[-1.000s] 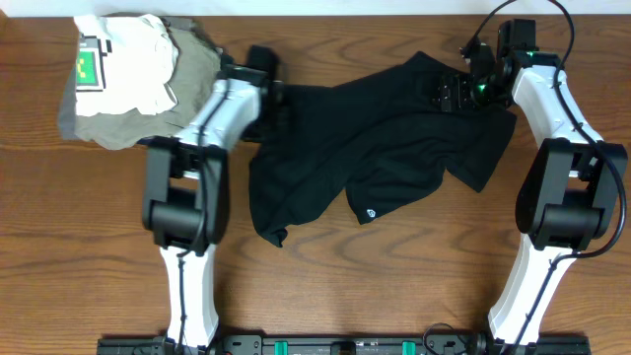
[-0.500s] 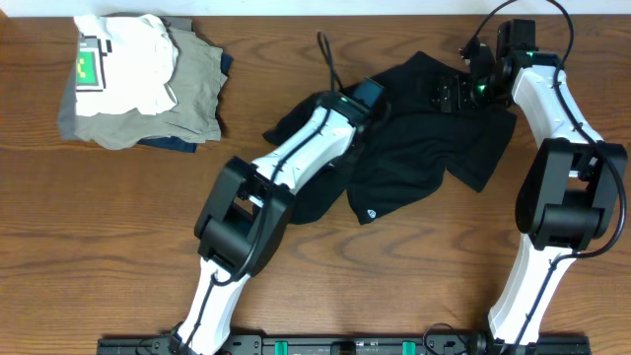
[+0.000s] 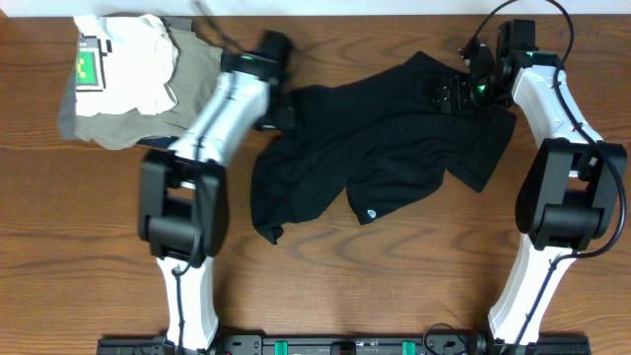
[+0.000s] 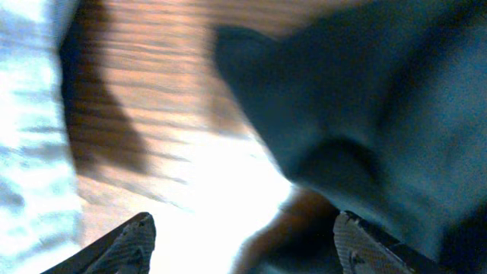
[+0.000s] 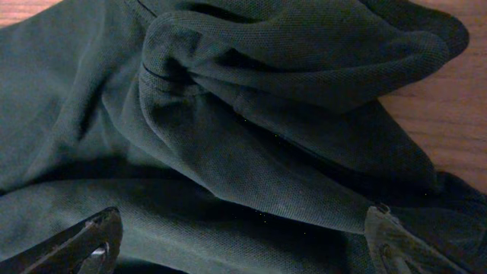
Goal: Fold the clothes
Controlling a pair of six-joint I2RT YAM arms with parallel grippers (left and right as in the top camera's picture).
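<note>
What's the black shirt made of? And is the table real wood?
The shirt looks like soft, matte knit cloth, maybe cotton or polyester: close up it shows a fine weave and loose folds. The table looks like brown wood with streaky grain and slight shine; possibly laminate.

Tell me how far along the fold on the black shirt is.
Done: nothing that shows. The black short-sleeved soft-fabric T-shirt lies crumpled on the wooden table, with no clean fold. In hand: the left hand is open at the shirt's upper-left edge, and the right hand is open over bunched fabric at its upper right. Left: grasping, spreading flat, and every fold.
</note>
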